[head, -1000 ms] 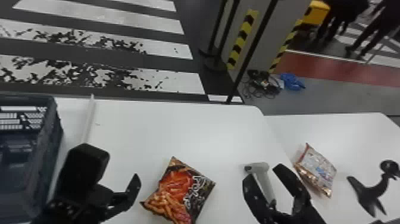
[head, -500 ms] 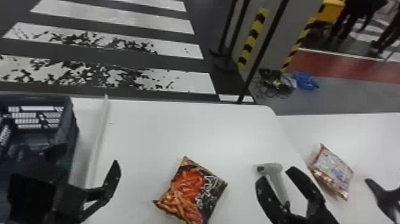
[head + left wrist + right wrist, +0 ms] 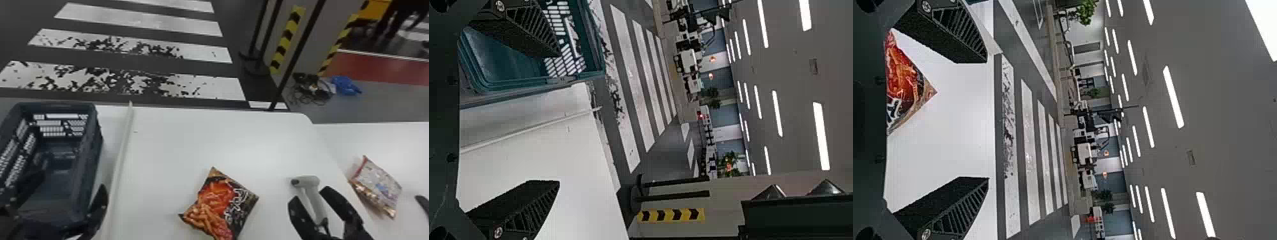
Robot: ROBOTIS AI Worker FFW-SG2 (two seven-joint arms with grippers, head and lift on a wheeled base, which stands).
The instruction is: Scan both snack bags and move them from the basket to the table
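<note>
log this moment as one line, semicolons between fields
left end effector: open, near dark-blue plastic basket; right end effector: open; red-and-black foil snack bag: on white table; white-and-gold foil snack bag: farther right

No text readable — snack bag (image 3: 220, 204) lettering blurred.

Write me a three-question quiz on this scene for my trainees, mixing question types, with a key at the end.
1. Fill in the blank: in the head view, the basket stands to the ____ of the darker snack bag.

2. Multiple choice: where does the grey scanner lie in the head view?
a) inside the basket
b) between the darker snack bag and the paler snack bag
c) to the left of the basket

3. True or false: the fingers of the left gripper stand apart.

Key: 1. left; 2. b; 3. true
</note>
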